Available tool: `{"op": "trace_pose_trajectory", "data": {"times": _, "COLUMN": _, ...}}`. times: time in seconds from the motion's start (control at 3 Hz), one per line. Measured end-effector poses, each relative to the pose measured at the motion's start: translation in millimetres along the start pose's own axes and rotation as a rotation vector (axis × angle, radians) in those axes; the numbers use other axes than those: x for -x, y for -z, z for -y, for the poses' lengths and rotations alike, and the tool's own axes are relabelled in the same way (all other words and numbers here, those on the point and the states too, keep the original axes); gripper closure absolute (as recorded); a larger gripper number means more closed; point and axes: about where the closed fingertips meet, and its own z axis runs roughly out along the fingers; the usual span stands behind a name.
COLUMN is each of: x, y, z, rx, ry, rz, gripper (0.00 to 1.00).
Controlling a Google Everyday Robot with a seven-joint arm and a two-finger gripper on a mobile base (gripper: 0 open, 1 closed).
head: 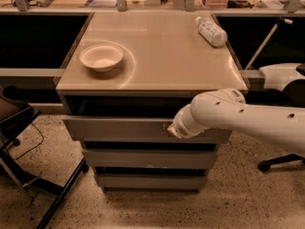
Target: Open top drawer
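Note:
The top drawer (119,129) is a flat grey handleless front, the widest of three, just under the beige cabinet top (157,56). It stands pulled out a little, with a dark gap above it. My white arm reaches in from the right. My gripper (171,129) is at the face of the top drawer front, right of its middle. The wrist hides all but the fingertips.
A white bowl (101,57) sits on the cabinet top at the left, and a plastic bottle (211,31) lies at the back right. Two narrower grey drawer fronts (150,159) are below. A chair base (28,175) stands at the left, and another chair (281,80) at the right.

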Motion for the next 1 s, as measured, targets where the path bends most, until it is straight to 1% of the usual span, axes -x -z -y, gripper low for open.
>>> {"op": "trace_pose_trajectory", "data": {"times": 1.0, "x": 0.1, "y": 8.1, "z": -1.2, "rx": 0.001, "ry": -0.001, "rz": -0.001, "gripper": 1.00}}
